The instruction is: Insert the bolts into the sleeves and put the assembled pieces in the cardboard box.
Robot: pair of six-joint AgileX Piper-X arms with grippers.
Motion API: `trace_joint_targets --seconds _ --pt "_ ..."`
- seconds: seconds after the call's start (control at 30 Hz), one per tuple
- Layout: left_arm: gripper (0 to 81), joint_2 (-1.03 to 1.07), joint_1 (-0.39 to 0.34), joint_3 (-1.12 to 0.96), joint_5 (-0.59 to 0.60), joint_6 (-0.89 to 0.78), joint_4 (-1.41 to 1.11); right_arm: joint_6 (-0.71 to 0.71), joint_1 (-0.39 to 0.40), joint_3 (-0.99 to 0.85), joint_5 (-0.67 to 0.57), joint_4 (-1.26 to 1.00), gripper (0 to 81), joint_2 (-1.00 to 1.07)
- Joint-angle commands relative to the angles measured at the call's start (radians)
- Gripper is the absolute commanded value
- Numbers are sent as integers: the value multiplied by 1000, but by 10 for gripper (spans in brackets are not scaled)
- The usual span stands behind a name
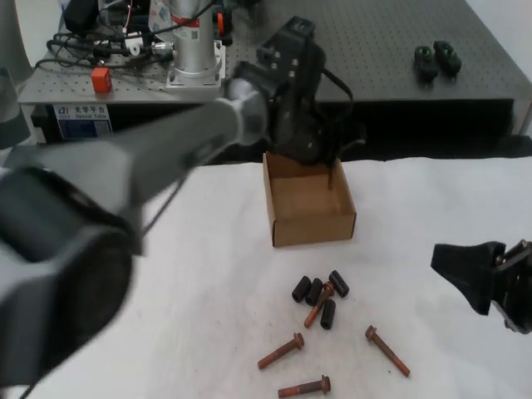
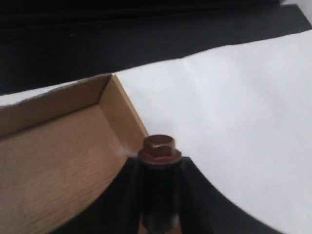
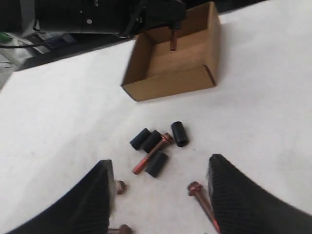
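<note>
My left gripper [image 2: 158, 207] is shut on a copper bolt [image 2: 159, 148] whose shank sits in a black sleeve. It hangs over the far right corner of the open cardboard box [image 1: 309, 224], and the bolt's tip [image 1: 332, 175] points down into the box. On the white cloth in front of the box lie several black sleeves [image 1: 313, 292] with one bolt [image 1: 319, 303] among them. Three more loose bolts [image 1: 280, 352] [image 1: 387, 350] [image 1: 304, 387] lie nearer. My right gripper [image 1: 489, 276] hovers open at the right, above the cloth, its fingers [image 3: 97, 200] holding nothing.
A grey perforated bench [image 1: 374, 41] runs behind the cloth, with a metal post base [image 1: 195, 58], cables, an orange block [image 1: 100, 79] and two dark clamps [image 1: 436, 60]. The left arm's link [image 1: 125, 174] crosses the left half of the high view.
</note>
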Motion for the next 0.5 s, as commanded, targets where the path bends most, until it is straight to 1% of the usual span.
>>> trace_joint_targets --seconds 0.0,0.07,0.17,0.2,0.27,0.33,0.4,0.43,0.47 --pt "7 67 0 -142 -16 13 82 -50 0 -23 70 58 432 3" --pt "7 105 0 -187 -19 13 107 -96 0 -41 107 115 432 15" --pt "7 121 0 -195 -19 13 125 -104 0 -52 133 124 432 42" --pt "29 123 0 -195 -17 13 130 -104 0 -52 136 119 432 48" --pt "97 123 0 -195 -17 13 140 -120 0 -53 146 122 432 64" --pt "201 123 0 -195 1 13 147 -153 0 -57 186 146 432 78" --pt "298 120 0 -195 40 13 168 -188 0 -71 198 190 432 105" --pt "324 115 2 -199 53 13 196 -188 0 -83 199 214 432 124" --pt "330 103 3 -205 57 13 225 -205 0 -98 191 233 432 149"
